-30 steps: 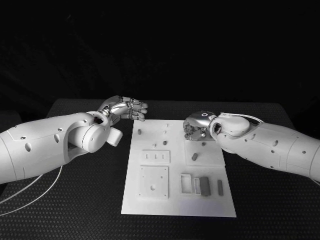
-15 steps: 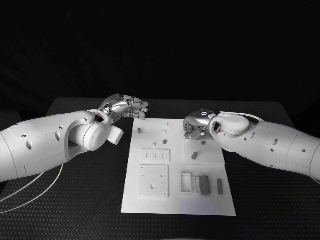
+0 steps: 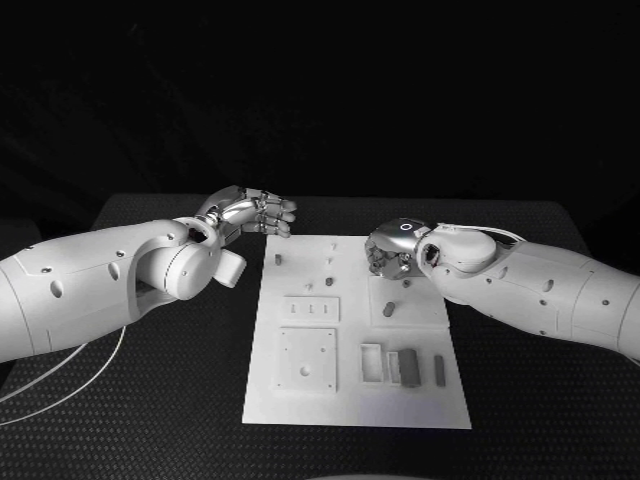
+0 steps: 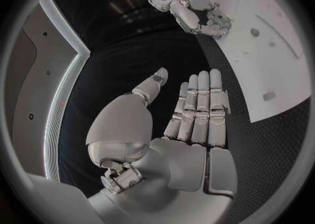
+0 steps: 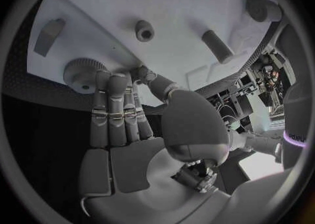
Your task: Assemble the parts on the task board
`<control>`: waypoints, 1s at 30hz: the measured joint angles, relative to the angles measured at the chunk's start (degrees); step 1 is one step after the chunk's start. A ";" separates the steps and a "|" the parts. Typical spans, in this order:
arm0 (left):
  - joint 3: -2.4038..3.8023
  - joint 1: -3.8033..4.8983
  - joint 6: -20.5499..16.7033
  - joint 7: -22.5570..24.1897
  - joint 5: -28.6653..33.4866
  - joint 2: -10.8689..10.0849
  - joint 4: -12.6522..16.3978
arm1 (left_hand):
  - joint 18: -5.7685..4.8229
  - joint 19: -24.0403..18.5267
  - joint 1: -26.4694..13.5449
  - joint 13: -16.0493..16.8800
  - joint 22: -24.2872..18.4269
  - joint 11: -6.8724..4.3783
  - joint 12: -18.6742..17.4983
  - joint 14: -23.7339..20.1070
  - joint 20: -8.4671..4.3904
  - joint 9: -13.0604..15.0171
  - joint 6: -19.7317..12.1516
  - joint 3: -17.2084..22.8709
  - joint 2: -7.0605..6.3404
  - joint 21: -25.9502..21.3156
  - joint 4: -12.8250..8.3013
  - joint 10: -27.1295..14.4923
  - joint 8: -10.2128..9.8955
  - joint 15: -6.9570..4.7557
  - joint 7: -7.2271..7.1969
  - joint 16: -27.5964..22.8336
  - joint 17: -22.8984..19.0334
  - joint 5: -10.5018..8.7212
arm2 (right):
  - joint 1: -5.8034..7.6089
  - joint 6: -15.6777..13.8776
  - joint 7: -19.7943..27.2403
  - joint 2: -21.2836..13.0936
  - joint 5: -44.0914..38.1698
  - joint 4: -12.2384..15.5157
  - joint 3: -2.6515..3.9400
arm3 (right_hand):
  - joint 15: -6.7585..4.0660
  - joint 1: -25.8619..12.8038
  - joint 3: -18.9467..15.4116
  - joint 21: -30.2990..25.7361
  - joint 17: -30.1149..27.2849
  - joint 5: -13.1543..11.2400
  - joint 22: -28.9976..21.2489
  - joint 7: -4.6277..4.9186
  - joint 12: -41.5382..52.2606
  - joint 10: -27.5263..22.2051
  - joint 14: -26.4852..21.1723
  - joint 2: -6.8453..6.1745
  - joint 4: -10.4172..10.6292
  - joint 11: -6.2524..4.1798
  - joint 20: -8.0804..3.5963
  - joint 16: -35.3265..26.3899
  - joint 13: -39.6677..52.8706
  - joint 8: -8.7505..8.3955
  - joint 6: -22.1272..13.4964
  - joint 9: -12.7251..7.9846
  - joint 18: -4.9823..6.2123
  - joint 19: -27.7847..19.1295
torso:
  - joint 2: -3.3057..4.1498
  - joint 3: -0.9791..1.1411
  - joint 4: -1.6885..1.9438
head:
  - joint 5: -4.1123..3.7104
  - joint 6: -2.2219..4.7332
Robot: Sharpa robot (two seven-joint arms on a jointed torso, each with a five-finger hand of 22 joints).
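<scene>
Meanwhile the left hand [image 3: 251, 213] hovers flat-fingered, and the right hand [image 3: 392, 248] is down at the round knurled part.

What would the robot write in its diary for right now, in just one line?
left hand: open, holds nothing, beside task board far corner | right hand: over board's far end, fingertips at round knurled part, grip unclear | assembly unfinished

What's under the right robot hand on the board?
Under the right robot hand, a round ribbed grey part sits on the white task board; its fingertips cover the part's near edge.
</scene>
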 measured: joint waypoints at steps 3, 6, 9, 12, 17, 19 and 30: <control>0.00 0.00 -0.01 0.00 0.00 -0.08 0.02 | -0.01 0.00 0.00 0.05 0.00 0.00 0.00 0.00 0.00 0.00 0.00 0.00 0.00 0.00 0.00 0.00 0.00 0.00 0.00 0.00 0.00 0.00 | -0.09 -0.63 -0.54 -0.14 -0.26 0.33 -0.07 | -0.04 0.00 0.25 1.01 0.33 0.02 0.00 0.06 0.00 0.17 -0.04 0.00 0.07 -0.16 -0.05 0.56 0.24 0.00 0.42 0.03 0.00 -0.05 | -0.01 0.03 0.00 | 0.00 0.02; 0.00 0.00 -0.01 -0.01 0.00 -0.12 0.02 | 0.00 0.00 0.00 0.05 0.00 0.00 -0.21 0.00 0.00 0.00 0.00 0.00 0.00 0.00 0.00 0.00 0.00 0.00 0.00 0.00 0.00 0.00 | -0.20 -1.28 -1.14 -0.28 -0.37 0.67 -0.12 | -0.03 0.00 0.32 1.62 0.49 0.02 0.03 0.02 0.00 0.52 -0.04 0.00 -0.01 -0.09 -0.27 0.93 0.55 0.00 0.57 0.06 -0.01 -0.28 | -0.01 0.04 -0.03 | 0.00 0.09; 0.00 0.00 -0.02 -0.02 0.00 -0.12 0.03 | -0.01 0.00 0.00 0.05 0.00 0.00 -0.22 0.00 0.00 0.00 0.00 0.00 0.00 0.00 0.00 0.00 0.00 0.00 0.00 0.00 0.05 0.00 | -0.29 -1.89 -1.89 -0.45 -0.38 1.16 -0.18 | -0.03 0.00 0.32 1.92 0.60 0.02 0.05 0.00 0.00 0.55 -0.04 0.00 -0.01 -0.11 -0.33 1.20 0.79 -0.02 0.58 0.09 -0.06 -0.35 | -0.01 0.05 -0.04 | 0.03 0.18; 0.00 0.00 -0.02 -0.02 0.00 -0.13 0.03 | -0.01 0.00 0.00 0.05 -0.01 0.00 -0.21 0.00 0.00 0.00 0.00 0.00 0.00 0.00 0.00 0.00 0.00 0.00 0.00 0.00 0.05 0.00 | -0.31 -2.44 -2.63 -0.68 -0.37 1.85 -0.21 | -0.03 0.09 0.32 2.22 0.66 0.02 0.05 -0.31 0.06 1.25 -0.05 -0.09 -0.01 -0.24 -0.22 1.30 1.30 -0.04 0.89 0.10 -0.06 -0.51 | -0.01 0.07 -0.07 | 0.04 0.37; 0.00 0.00 -0.04 -0.03 0.00 -0.16 -0.01 | -0.02 0.00 0.00 0.04 -0.01 0.00 -0.21 0.00 0.00 0.00 0.00 0.00 0.00 0.00 0.00 0.00 0.00 0.00 0.00 0.00 0.07 0.00 | 0.37 -3.65 -4.41 -0.59 -0.35 2.93 0.32 | -0.03 0.13 0.62 3.09 0.82 0.02 0.05 -0.32 0.06 1.25 -0.05 -0.13 -0.02 -0.24 -0.21 1.63 1.11 0.23 0.96 0.11 -0.07 -0.69 | -0.02 0.06 -0.09 | 0.05 0.72; 0.00 0.00 -0.04 -0.03 0.00 -0.16 -0.03 | -0.03 0.00 0.00 0.06 -0.01 0.00 -0.22 0.00 0.00 0.00 0.00 0.00 0.00 0.00 0.00 0.00 0.00 0.00 0.00 0.00 0.12 0.00 | 0.72 -4.22 -5.11 -0.35 -0.46 2.99 0.64 | -0.03 0.12 0.62 3.54 0.82 0.02 0.05 -0.26 0.06 1.24 -0.05 -0.12 -0.02 -0.24 -0.21 1.98 1.12 0.24 1.16 0.11 -0.07 -0.70 | -0.02 0.06 -0.09 | 0.05 0.83; 0.00 0.01 -0.04 -0.03 0.00 -0.09 -0.16 | -0.05 0.00 0.00 0.09 0.04 0.00 -0.21 0.00 0.00 0.00 0.00 0.00 0.00 0.00 0.00 0.00 0.00 0.00 0.00 -0.22 0.17 0.00 | 1.22 -6.24 -8.77 3.92 -1.98 1.31 0.84 | -0.51 0.11 0.77 4.85 0.98 -0.01 0.01 -0.33 0.01 1.52 0.05 -0.14 0.13 -0.52 -0.32 2.53 1.71 0.24 1.34 0.11 -0.07 -0.98 | 0.04 0.02 -0.03 | -0.01 1.27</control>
